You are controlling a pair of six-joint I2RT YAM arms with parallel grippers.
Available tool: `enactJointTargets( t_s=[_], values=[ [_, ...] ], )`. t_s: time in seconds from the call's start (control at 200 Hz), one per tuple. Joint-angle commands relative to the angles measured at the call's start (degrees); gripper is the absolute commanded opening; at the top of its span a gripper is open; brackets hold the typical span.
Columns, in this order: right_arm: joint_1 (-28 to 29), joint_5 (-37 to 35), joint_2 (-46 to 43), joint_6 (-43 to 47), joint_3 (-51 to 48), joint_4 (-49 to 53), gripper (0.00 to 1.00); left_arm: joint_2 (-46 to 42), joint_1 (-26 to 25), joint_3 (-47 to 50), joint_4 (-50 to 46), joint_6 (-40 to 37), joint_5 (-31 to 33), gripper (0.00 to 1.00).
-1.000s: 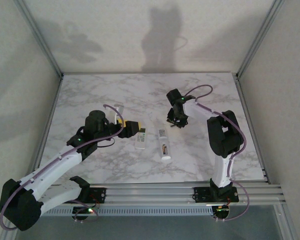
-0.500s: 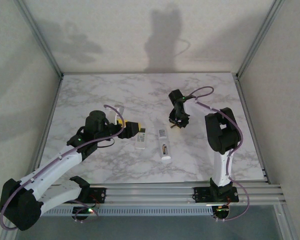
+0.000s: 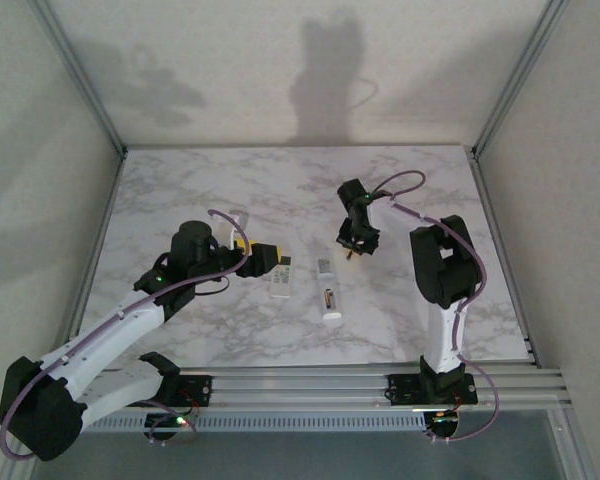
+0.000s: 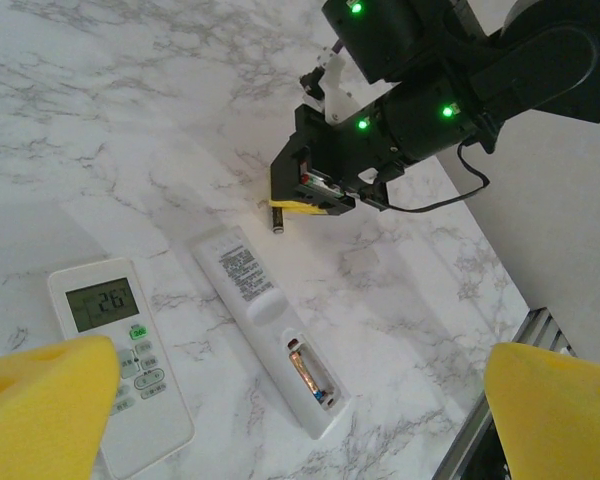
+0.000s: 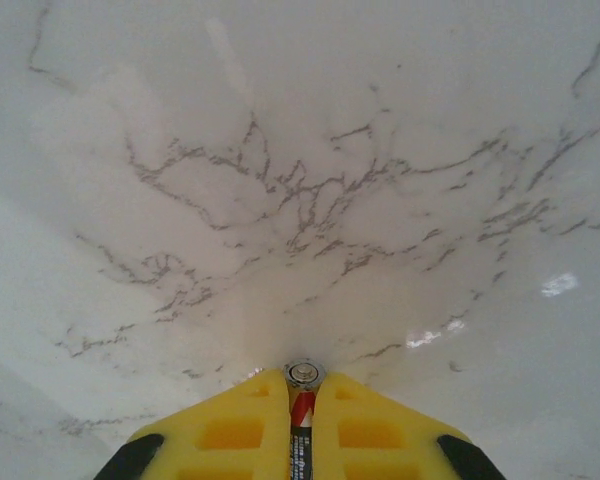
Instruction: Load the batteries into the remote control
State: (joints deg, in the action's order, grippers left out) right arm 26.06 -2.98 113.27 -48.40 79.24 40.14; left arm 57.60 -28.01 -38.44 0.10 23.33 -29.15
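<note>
**right arm takes second battery, one slot left to fill**

nearest you, the left gripper point(image 3: 268, 258) hangs wide open and empty just beside the display remote point(image 4: 120, 350), which lies face up on the marble table point(image 3: 210, 190). next to it the remote control point(image 4: 265, 310) lies back up with its bay open. a loaded battery point(image 4: 306, 370) already sits in the bay, and the slot beside it looks empty.

beyond the remote's far end, a little apart from it, the right gripper point(image 3: 354, 246) has its yellow pads point(image 5: 365, 425) clamped on the second battery point(image 5: 302, 398). the battery's metal end pokes past the pad tips, low over the marble.

by the look of it, you are at the pick-up of the last cell. the next move calls for a lift, a short carry back to the bay, and lining the cell up along the empty slot, right end first, before pressing it home.

a second ago those pads stood apart; now they are shut on the cell. the left arm and both remotes have not moved.
</note>
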Motion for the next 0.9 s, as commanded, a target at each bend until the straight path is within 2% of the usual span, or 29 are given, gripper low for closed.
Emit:
enactJointTargets(
  t_s=[0.0, 0.12, 0.195, 0.265, 0.431, 0.646, 0.786, 0.891],
  values=[
    [-0.12, -2.26, -6.23, 3.51, -1.93, 2.11, 0.05, 0.32, 0.41, -0.28, 0.18, -0.91, 0.19, 0.94],
    [1.74, -1.07, -13.36, 9.29, -7.71, -0.34, 0.05, 0.32, 0.41, -0.35, 0.34, -0.83, -0.02, 0.94],
    [4.19, -0.75, -18.68, 17.7, -11.84, -0.39, 0.06, 0.32, 0.41, -0.44, 0.34, -0.96, -0.03, 0.94],
    [7.95, -0.98, -23.38, 29.25, -14.87, 0.55, 0.07, 0.19, 0.41, -0.3, 0.53, -1.12, -0.21, 0.94],
    [17.5, -8.57, -31.87, 60.89, -20.76, 5.77, 0.08, -0.51, 0.41, -0.33, 1.24, -1.14, -0.76, 0.94],
    [20.36, -4.92, -35.29, 89.01, -27.12, 16.87, 0.08, -2.72, 0.41, 0.19, 1.08, -0.89, -0.78, 0.94],
    [21.79, -2.46, -33.94, 97.74, -30.97, 14.93, 0.07, -3.48, 0.41, 1.52, 2.31, 0.13, -0.78, 0.94],
    [23.37, -6.78, -32.1, 103.38, -35.95, 7.44, 0.07, -3.99, 0.42, 1.68, 2.59, 0.22, -1.07, 0.94]
  ],
)
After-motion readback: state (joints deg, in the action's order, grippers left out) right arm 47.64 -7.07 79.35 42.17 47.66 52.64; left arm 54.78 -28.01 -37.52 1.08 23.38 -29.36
